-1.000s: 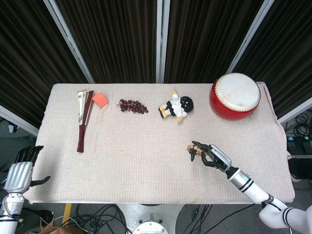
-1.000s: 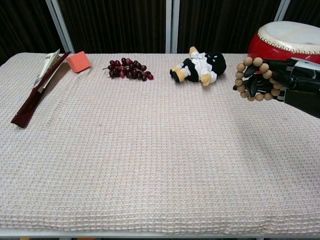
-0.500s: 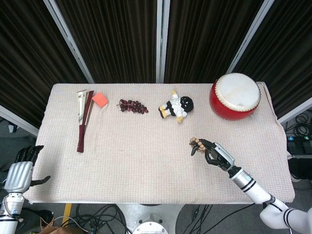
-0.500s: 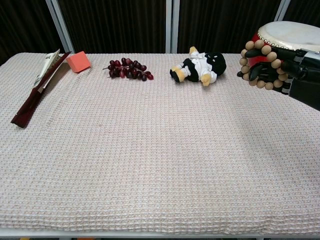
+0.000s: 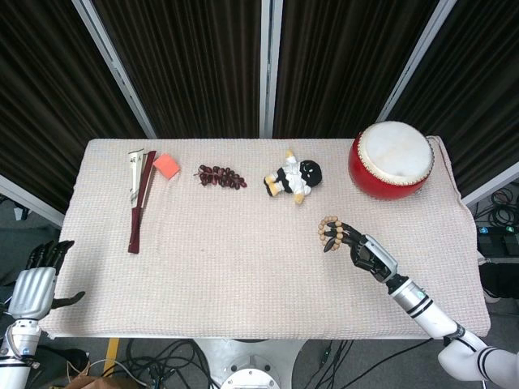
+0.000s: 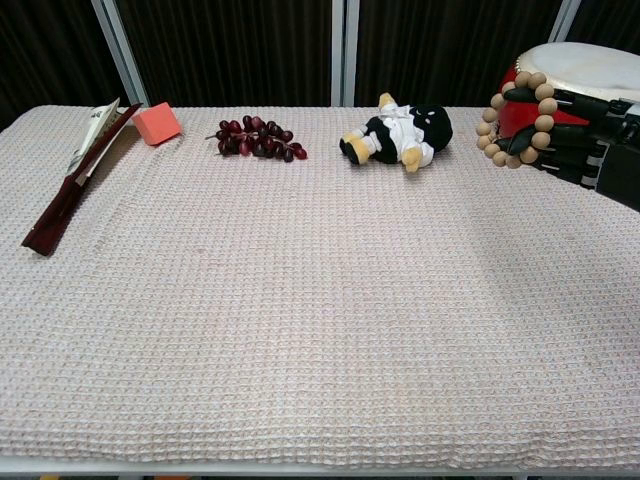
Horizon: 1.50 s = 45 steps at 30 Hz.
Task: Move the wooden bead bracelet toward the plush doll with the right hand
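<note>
My right hand (image 5: pixel 362 248) (image 6: pixel 585 140) holds the wooden bead bracelet (image 5: pixel 329 233) (image 6: pixel 512 118) above the cloth, the loop of tan beads hanging around its dark fingers. The plush doll (image 5: pixel 295 177) (image 6: pixel 401 133), black and white with yellow feet, lies on its side at the back of the table, further back and left of the bracelet. My left hand (image 5: pixel 34 285) hangs off the table's front left corner with its fingers apart and nothing in it; the chest view does not show it.
A red drum (image 5: pixel 392 159) (image 6: pixel 580 75) stands at the back right, close behind my right hand. Dark grapes (image 5: pixel 220 175) (image 6: pixel 256 139), an orange block (image 5: pixel 166 165) (image 6: pixel 156 122) and a folded fan (image 5: pixel 139 197) (image 6: pixel 75 171) lie along the back left.
My right hand has carried the bracelet up and toward the back of the table, nearer the doll. The left hand has stayed put.
</note>
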Available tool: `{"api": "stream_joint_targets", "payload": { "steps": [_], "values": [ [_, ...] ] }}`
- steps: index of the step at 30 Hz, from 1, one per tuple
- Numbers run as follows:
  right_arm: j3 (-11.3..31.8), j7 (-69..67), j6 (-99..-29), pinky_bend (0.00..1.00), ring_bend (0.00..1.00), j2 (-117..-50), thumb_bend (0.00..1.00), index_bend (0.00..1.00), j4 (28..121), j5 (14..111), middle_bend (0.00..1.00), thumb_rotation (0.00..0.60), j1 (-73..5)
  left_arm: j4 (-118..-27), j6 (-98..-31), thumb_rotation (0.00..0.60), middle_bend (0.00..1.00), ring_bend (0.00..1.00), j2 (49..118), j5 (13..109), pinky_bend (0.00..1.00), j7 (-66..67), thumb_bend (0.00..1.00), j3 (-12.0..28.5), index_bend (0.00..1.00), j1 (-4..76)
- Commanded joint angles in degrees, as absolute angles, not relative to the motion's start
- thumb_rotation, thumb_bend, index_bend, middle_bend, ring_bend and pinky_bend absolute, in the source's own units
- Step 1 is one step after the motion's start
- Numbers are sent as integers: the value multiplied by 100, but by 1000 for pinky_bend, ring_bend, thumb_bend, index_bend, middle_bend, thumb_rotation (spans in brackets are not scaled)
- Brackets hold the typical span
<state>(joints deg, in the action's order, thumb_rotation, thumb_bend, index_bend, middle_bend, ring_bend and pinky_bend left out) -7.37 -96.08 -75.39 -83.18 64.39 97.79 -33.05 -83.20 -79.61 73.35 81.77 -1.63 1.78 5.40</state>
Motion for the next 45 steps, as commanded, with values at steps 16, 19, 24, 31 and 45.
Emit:
{"api": "stream_joint_targets", "payload": {
  "steps": [16, 19, 24, 31, 45],
  "values": [
    [-656, -7358, -5813, 0, 0, -8343, 250, 10, 6559, 9350, 233, 372, -3794, -8340, -7907, 600, 102, 0, 7351, 8181, 14, -133, 0, 177, 109, 589],
    [-557, -6435, -5395, 0, 0, -8298, 198, 0, 6826, 9201, 180, 371, -3964, -8361, -7899, 600, 103, 0, 7344, 8183, 14, -109, 0, 178, 109, 600],
    [-483, -4090, -4854, 0, 0, -8106, 197, 0, 7126, 8959, 144, 369, -4128, -8373, -7890, 600, 103, 0, 7334, 8167, 14, -98, 0, 180, 109, 604],
    [-253, -1220, -5108, 0, 0, -7543, 193, 0, 8089, 7947, 150, 370, -3683, -8343, -7873, 600, 103, 0, 7339, 8163, 14, -126, 0, 182, 109, 619],
    [-220, -1333, -8572, 0, 0, -7099, 273, 16, 8278, 8387, 207, 554, -1608, -8197, -8241, 600, 103, 0, 7537, 8346, 14, -45, 0, 252, 109, 587]
  ]
}}
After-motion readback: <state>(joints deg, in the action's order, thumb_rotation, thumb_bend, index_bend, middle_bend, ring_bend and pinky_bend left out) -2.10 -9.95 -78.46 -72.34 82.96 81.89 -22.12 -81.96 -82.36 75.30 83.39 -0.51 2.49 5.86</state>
